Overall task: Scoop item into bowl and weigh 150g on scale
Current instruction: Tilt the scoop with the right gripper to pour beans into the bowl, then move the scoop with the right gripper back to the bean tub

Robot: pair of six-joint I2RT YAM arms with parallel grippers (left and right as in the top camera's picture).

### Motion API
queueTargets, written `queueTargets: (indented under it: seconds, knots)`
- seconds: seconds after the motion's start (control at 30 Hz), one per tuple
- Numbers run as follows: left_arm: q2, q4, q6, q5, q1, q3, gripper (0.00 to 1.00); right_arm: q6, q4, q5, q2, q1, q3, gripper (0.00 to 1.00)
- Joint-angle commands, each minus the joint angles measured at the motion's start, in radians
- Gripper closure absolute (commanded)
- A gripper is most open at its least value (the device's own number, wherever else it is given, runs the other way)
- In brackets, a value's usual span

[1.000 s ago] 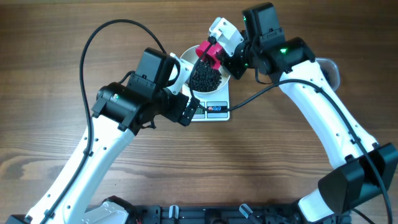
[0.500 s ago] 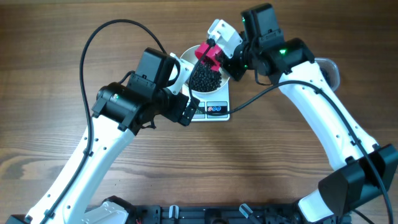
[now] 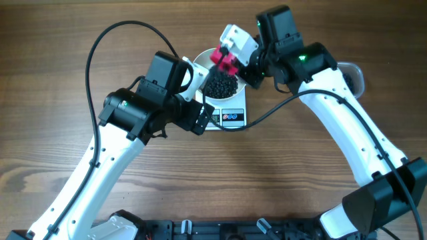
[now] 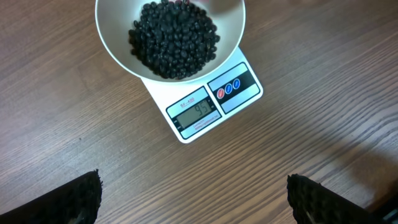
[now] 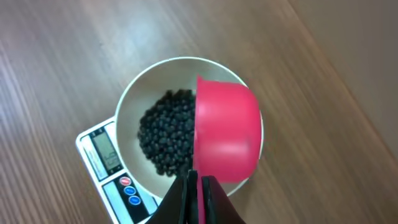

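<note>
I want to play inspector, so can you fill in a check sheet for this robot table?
Surface: wooden table.
Job's things: white bowl of black beans sits on scale; display lit.
Clutter: clear tub at far right.
Grippers: left gripper open, empty, near scale; right gripper shut on pink scoop tipped over bowl.
Cables: black cables, one looping at left, one passing the scale.
Surroundings: dark rail at near edge.

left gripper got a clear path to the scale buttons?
Probably yes: the open left gripper faces the scale, whose buttons sit clear of the bowl; the right gripper's pink scoop hangs over the bowl only.
</note>
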Motion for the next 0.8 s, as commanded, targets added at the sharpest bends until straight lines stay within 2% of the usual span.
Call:
queueTargets:
  seconds: [0.0,0.07,0.13,0.23,0.33,0.4,0.53,0.6,0.67,0.77]
  knots:
    - [-0.005,0.002,-0.003,-0.006,0.003,-0.003,0.0,0.035,0.029,0.037,-0.027,0.008,0.018,0.96]
    - [-0.005,0.002,-0.002,-0.006,0.003,-0.003,0.0,0.049,0.039,0.047,-0.027,0.008,0.018,0.96]
    - [-0.005,0.002,-0.003,-0.006,0.003,-0.003,0.0,-0.043,-0.002,-0.05,-0.027,0.008,0.018,0.96]
    - [-0.005,0.002,-0.002,-0.006,0.003,-0.003,0.0,0.048,0.03,0.023,-0.027,0.007,0.018,0.96]
    - [-0.005,0.002,-0.003,-0.006,0.003,-0.003,0.0,0.071,0.037,0.023,-0.027,0.007,0.018,0.96]
    - [-0.005,0.002,-0.003,-0.006,0.003,-0.003,0.0,0.174,0.063,0.014,-0.032,-0.005,0.018,0.96]
    - [-0.005,0.002,-0.002,-0.006,0.003,-0.003,0.0,0.253,0.108,-0.133,-0.069,-0.084,0.018,0.96]
    - [-0.005,0.002,-0.003,-0.006,0.003,-0.003,0.0,0.33,0.123,-0.15,-0.102,-0.177,0.018,0.96]
    - [-0.005,0.002,-0.002,-0.006,0.003,-0.003,0.0,0.413,0.114,-0.106,-0.122,-0.257,0.018,0.96]
    - [-0.005,0.002,-0.002,-0.006,0.003,-0.003,0.0,0.548,0.049,0.126,-0.147,-0.357,0.018,0.96]
